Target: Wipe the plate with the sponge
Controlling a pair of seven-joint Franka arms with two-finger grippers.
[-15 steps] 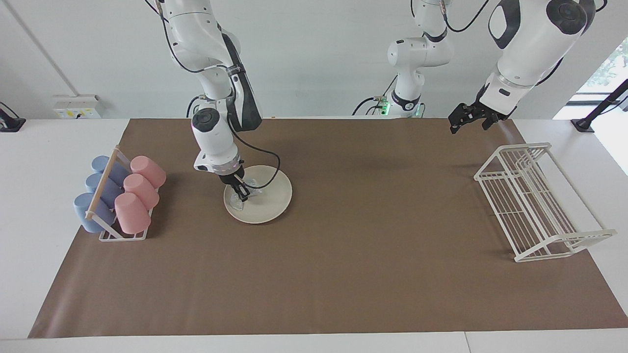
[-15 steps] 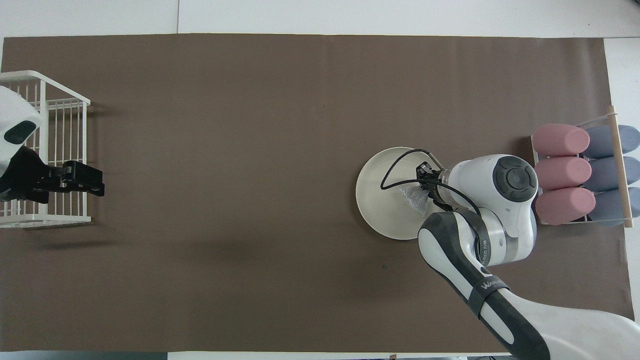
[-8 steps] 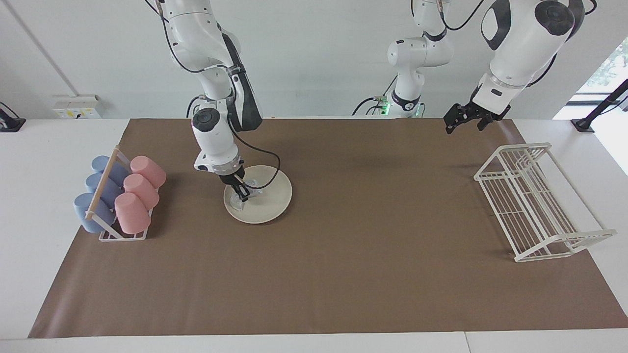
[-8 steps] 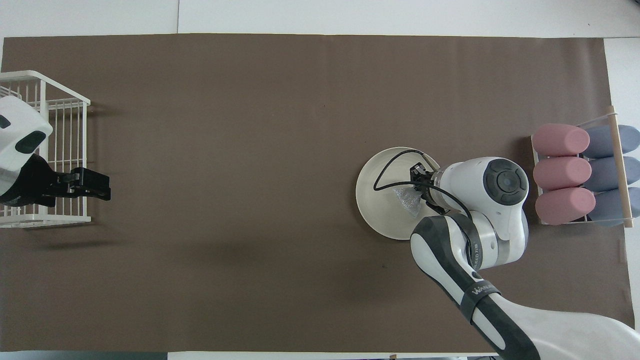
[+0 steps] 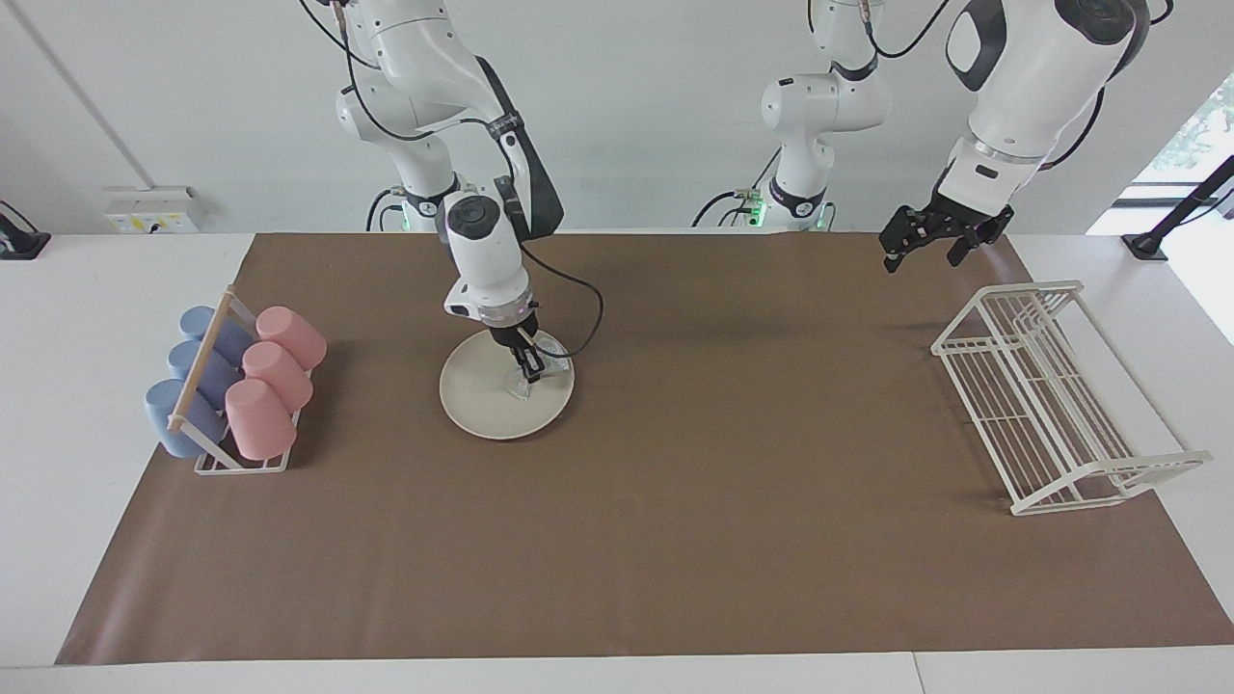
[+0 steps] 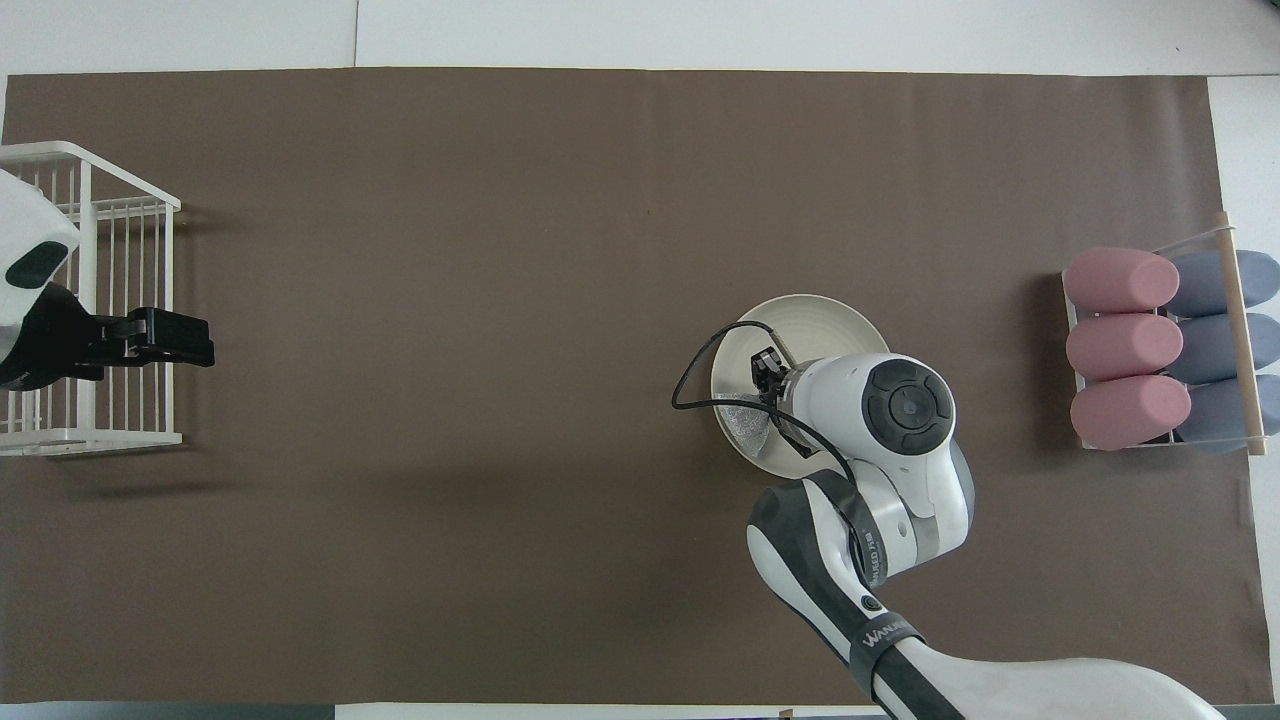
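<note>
Currently, sponge (image 5: 542,371): is being pinched between the fingers of the right gripper and pressed onto the plate, on the part nearer to the robots and toward the left arm's end.
Plate (image 5: 487,400): is lying flat on the brown mat, toward the right arm's end of the table, near the cup rack.
Right gripper (image 5: 527,367): is being held down over the plate, fingers pressed together on the sponge.
Left gripper (image 5: 931,238): is being held in the air over the mat's edge by the wire rack; its fingers are spread wide.
Cup rack (image 5: 223,461): is holding pink and blue cups at the right arm's end.
Wire rack (image 5: 1036,405): is standing at the left arm's end.
</note>
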